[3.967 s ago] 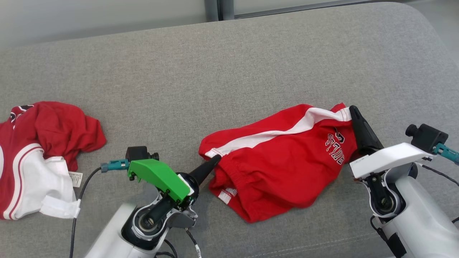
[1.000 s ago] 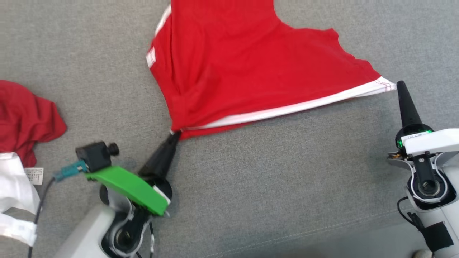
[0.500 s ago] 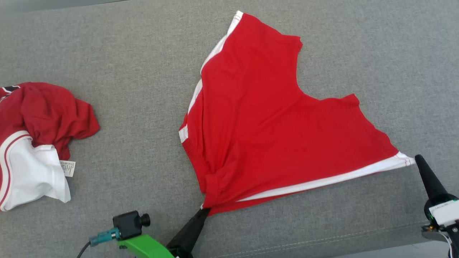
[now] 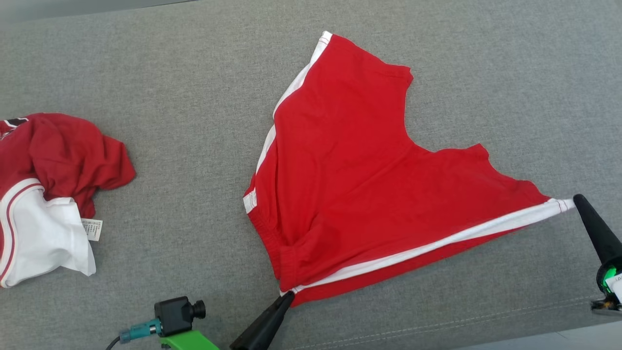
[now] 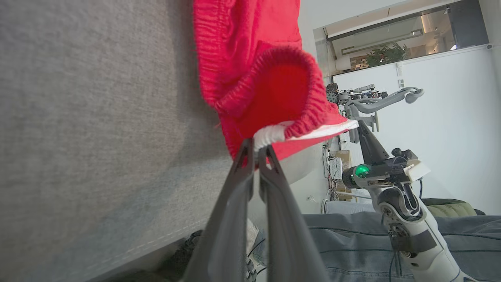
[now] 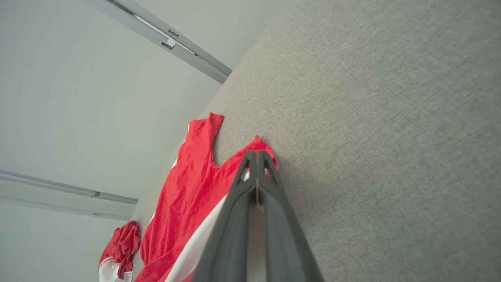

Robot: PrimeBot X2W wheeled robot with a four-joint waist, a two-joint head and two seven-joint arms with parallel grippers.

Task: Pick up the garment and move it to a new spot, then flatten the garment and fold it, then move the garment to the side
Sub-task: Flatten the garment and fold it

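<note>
**Flattening under way: shorts stretched between both pincers**

The garment (image 4: 359,184), red shorts with white side stripes, lies spread near the middle of the grey padded surface (image 4: 146,73). One leg points away from the robot and the other toward its right. The left pincer (image 4: 287,296) is clamped narrow on the waistband corner, where the white stripe ends. The right pincer (image 4: 578,200) is pinched tight on the striped hem corner of the right-hand leg, so the near edge runs taut between them.

This looks like the flattening step, with the move to a new spot done. The near edge seems slightly raised, and the waistband bunches by the left pincer. The next move probably calls for lifting the held edge and swinging it away from the robot to turn the shorts over, keeping the tension, and letting go only once the cloth lies flat. Folding can then begin. A second red-and-white garment (image 4: 53,160) sits crumpled well apart at the left.
</note>
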